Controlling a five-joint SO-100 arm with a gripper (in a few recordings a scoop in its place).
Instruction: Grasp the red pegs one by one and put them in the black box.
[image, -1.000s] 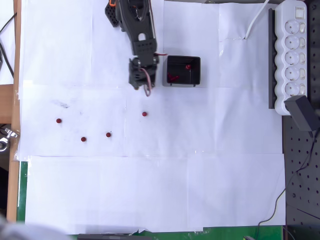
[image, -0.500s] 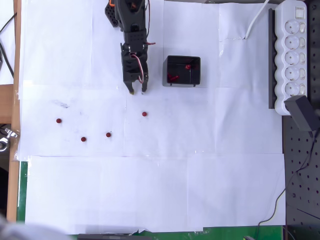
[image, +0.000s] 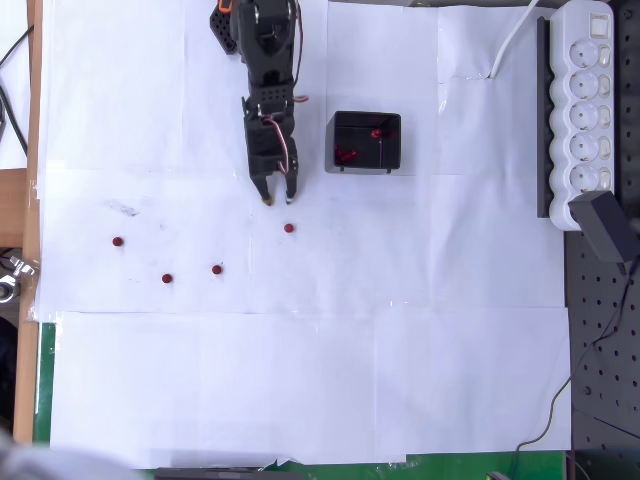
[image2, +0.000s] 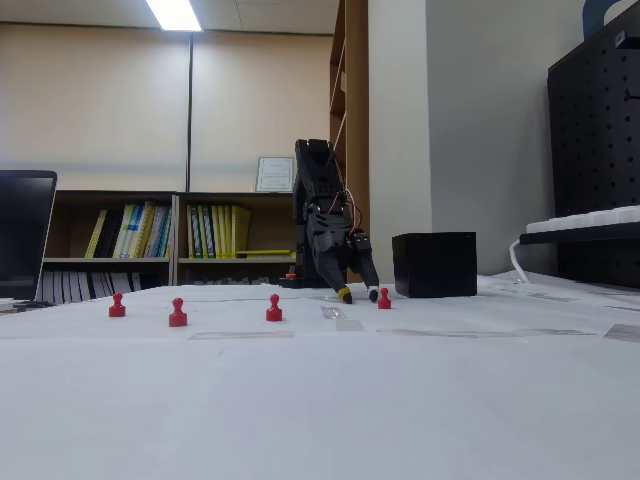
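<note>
White paper-covered surface (image: 300, 380) w/ black arm reaching down from top of overhead view, claw (image: 277, 199) spread, tips low near the paper, holding nothing. Black box (image: 366, 141) sits just right of the claw in overhead view, a few red pegs (image: 345, 155) inside it; power strip (image: 585, 110) well off to the right. Four red pegs loose on the paper: nearest (image: 289, 228) just below the claw tips, others (image: 217, 269) (image: 167, 279) (image: 118, 242) further down-left, well apart from the claw
</note>
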